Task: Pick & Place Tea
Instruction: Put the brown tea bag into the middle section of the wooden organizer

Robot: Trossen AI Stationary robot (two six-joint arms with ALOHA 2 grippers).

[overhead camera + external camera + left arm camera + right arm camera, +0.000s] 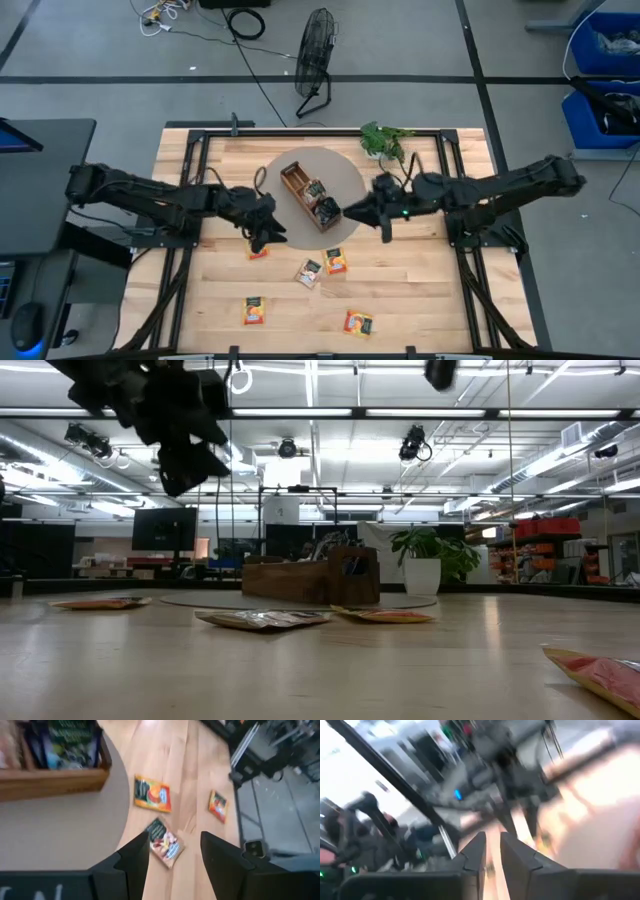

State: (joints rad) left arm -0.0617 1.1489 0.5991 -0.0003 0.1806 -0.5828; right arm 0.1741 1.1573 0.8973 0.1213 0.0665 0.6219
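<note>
The tea is a scatter of small flat square sachets lying flat on the pale wooden plank table (400, 290): an orange-yellow sachet (258, 250) just under the left pincer (262, 237), a pale beige sachet with a dark top (309, 272) touching another orange-yellow one (336, 262) near the middle, and two more orange-yellow ones (255, 311) (358, 322) nearer the front edge, well apart. More dark sachets (327, 210) stand in the brown wooden compartment tray (293, 180), which sits on a round grey mat (340, 170). The left pincer hovers at the mat's near-left edge with its fingers (134, 860) spread and nothing between them. The right pincer (383, 215) is just beside the tray's right end, fingers (472, 855) close together with a narrow gap; whether they pinch anything cannot be told. A small green plant in a white pot (385, 142) stands at the far edge. Beyond the table lie a grey floor, a black floor fan (315, 60), cables and blue bins (605, 70).
</note>
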